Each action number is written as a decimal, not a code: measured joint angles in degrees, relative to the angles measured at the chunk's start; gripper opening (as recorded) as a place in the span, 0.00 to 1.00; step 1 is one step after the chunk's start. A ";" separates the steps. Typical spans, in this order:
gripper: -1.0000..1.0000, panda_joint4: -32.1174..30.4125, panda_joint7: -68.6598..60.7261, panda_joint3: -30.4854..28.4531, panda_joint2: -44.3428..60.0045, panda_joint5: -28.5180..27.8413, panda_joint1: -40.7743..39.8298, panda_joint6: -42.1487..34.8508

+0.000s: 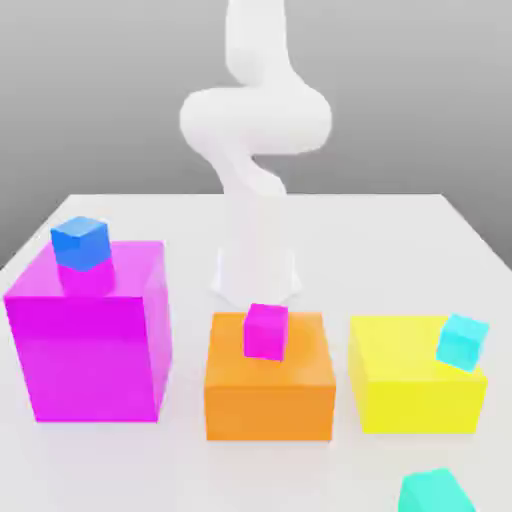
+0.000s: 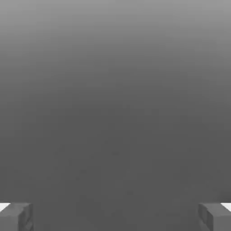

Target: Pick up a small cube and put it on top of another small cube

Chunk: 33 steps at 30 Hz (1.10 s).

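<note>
The small teal cube (image 1: 435, 492) lies on the white table (image 1: 400, 230) at the near edge, toward the exterior view's right, partly cut off by the frame. Other small cubes sit on the big blocks: a sky-cyan one (image 1: 463, 341), tilted, on the yellow block (image 1: 415, 385); a magenta one (image 1: 266, 331) on the orange block (image 1: 270, 395); and a blue one (image 1: 80, 243) on the tall magenta block (image 1: 90, 340). In the hand view my gripper (image 2: 115, 216) is open, its grey fingertips (image 2: 18, 216) far apart with nothing between them, facing plain grey background.
The white arm (image 1: 255, 120) rises from its base (image 1: 256, 270) at the middle of the table behind the orange block and curls upward out of frame. The three big blocks stand in a row across the table's front half.
</note>
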 joint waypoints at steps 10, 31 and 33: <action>0.50 1.12 4.92 6.55 21.08 -3.91 -0.26 5.34; 0.50 3.71 13.88 11.52 64.28 -10.54 7.22 17.76; 0.50 4.53 14.95 10.21 68.44 -11.95 8.38 20.77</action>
